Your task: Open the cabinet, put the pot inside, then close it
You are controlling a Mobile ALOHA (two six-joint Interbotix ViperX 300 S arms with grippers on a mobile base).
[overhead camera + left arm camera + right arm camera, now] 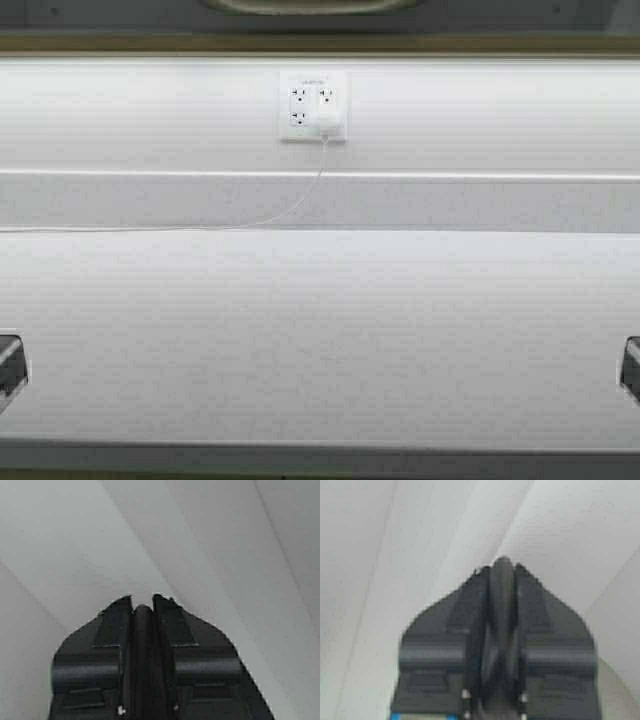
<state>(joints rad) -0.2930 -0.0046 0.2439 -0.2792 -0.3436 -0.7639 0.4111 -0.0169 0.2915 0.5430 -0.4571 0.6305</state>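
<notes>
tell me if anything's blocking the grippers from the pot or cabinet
Cannot say: neither pot nor cabinet is in view. The high view shows only a bare white counter, a wall outlet and its cable, and a dark strip with a rounded edge at the top. Both grippers, left and right, are partly open, most likely holding something.

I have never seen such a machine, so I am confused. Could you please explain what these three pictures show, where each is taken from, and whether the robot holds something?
It is a wheeled robot with two arms. The high view looks forward and down from its frame at a white countertop and wall, with a wall outlet, a white plug and its thin cable. The dark shapes at the side edges are the arms. The other two pictures come from wrist cameras: the left gripper and the right gripper, both partly open and most likely holding something, over the white surface. No cabinet or pot is visible now.
</notes>
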